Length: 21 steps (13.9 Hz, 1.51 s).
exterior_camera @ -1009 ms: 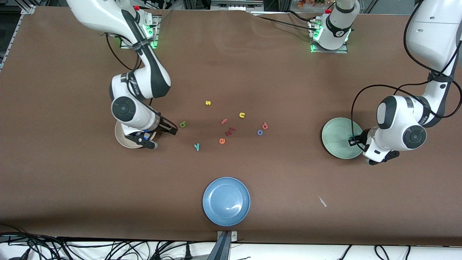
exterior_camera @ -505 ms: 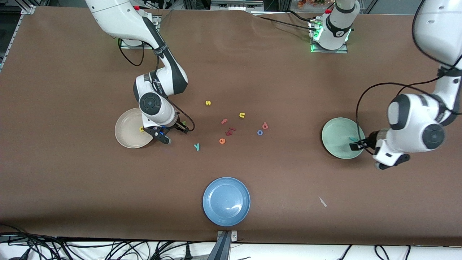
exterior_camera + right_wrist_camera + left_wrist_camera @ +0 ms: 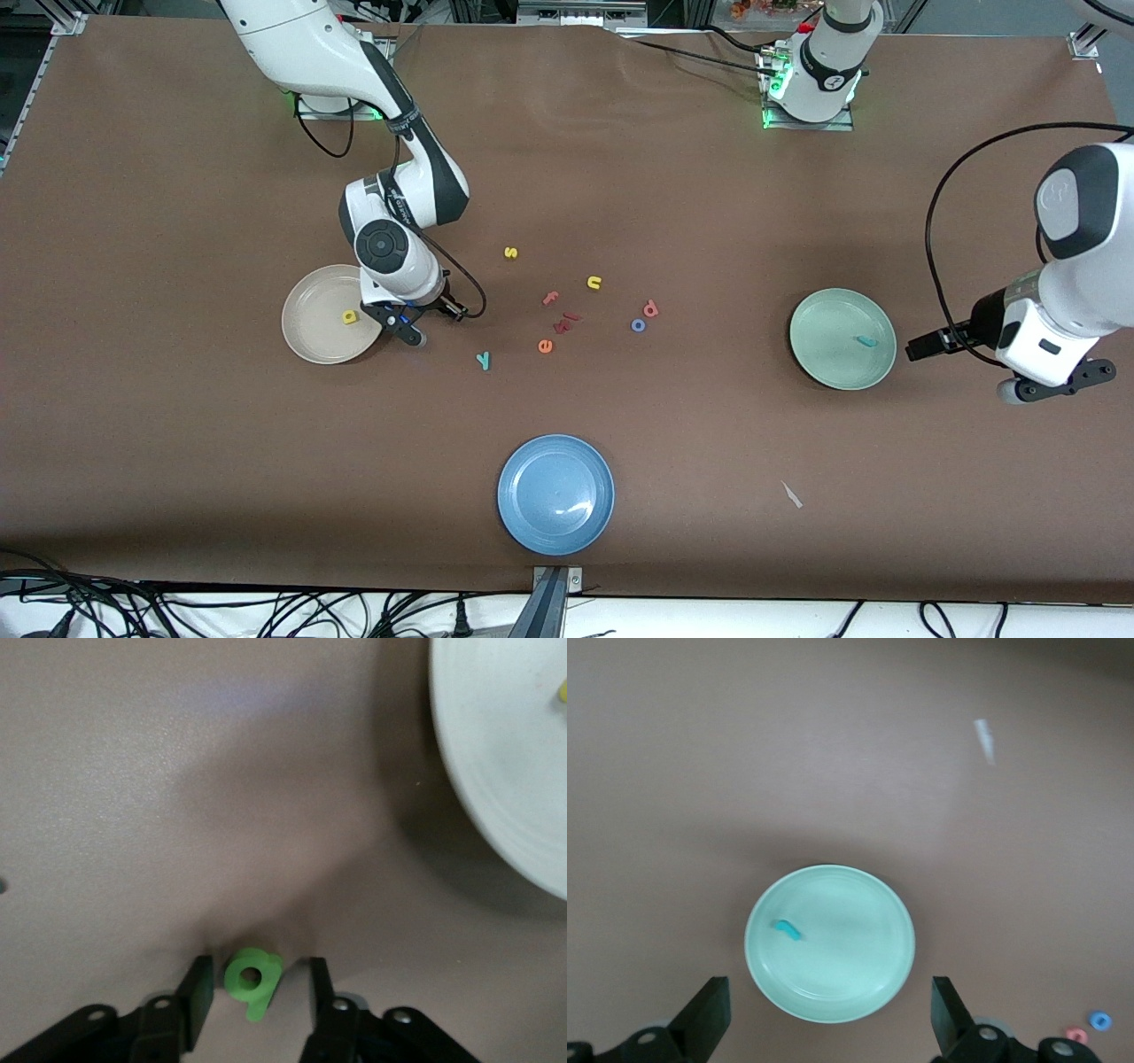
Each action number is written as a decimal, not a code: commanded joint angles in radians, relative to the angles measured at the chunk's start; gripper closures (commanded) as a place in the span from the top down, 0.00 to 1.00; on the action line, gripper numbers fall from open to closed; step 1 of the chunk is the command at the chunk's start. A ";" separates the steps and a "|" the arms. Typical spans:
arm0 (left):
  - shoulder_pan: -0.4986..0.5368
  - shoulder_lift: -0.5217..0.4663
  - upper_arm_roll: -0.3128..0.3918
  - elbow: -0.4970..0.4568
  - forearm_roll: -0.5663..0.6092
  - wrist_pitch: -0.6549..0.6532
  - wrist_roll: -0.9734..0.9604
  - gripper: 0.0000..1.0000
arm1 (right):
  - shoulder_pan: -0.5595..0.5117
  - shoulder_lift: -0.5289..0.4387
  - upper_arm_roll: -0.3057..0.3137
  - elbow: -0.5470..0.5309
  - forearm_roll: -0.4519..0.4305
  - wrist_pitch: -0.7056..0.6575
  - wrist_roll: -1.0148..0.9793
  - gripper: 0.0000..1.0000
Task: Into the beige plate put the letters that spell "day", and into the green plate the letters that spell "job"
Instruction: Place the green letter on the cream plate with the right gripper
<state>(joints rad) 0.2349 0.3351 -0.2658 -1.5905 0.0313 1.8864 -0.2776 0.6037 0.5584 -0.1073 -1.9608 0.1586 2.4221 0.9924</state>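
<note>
A yellow "a" lies in the beige plate. Beside that plate, my right gripper is down at the table. In the right wrist view its fingers stand on either side of the green "d", with a small gap on each side. The teal "y" lies nearer the front camera. A teal "j" rests in the green plate. My left gripper is open and empty beside that plate. The blue "o" and pink "b" lie mid-table.
Spare letters lie mid-table: yellow "s", yellow "n", pink "f", orange "e" and a dark red piece. A blue plate sits near the front edge, with a white scrap toward the left arm's end.
My left gripper opened, left the "j" in the green plate and drew back from it. My right gripper left the beige plate, reached the "d" and narrowed around it.
</note>
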 commanded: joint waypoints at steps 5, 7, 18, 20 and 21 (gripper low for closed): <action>-0.046 -0.011 -0.145 0.078 -0.001 -0.062 -0.127 1.00 | 0.005 -0.037 -0.009 0.016 0.003 -0.040 -0.018 0.09; -0.121 -0.011 -0.144 0.080 0.004 -0.062 -0.233 1.00 | 0.002 -0.070 -0.050 0.060 -0.002 -0.163 -0.090 0.09; -0.152 0.005 -0.142 0.078 0.002 -0.064 -0.318 1.00 | -0.009 -0.126 -0.313 -0.064 0.018 -0.312 -0.684 0.10; -0.151 0.018 -0.142 0.078 0.001 -0.064 -0.319 1.00 | -0.013 -0.118 -0.313 -0.087 0.018 -0.279 -0.693 0.38; -0.147 0.021 -0.142 0.078 -0.005 -0.064 -0.319 1.00 | -0.021 -0.109 -0.313 -0.087 0.021 -0.275 -0.695 0.97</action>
<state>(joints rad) 0.0897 0.3432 -0.4116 -1.5262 0.0314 1.8372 -0.5845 0.5903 0.4533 -0.4197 -2.0275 0.1591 2.1235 0.3289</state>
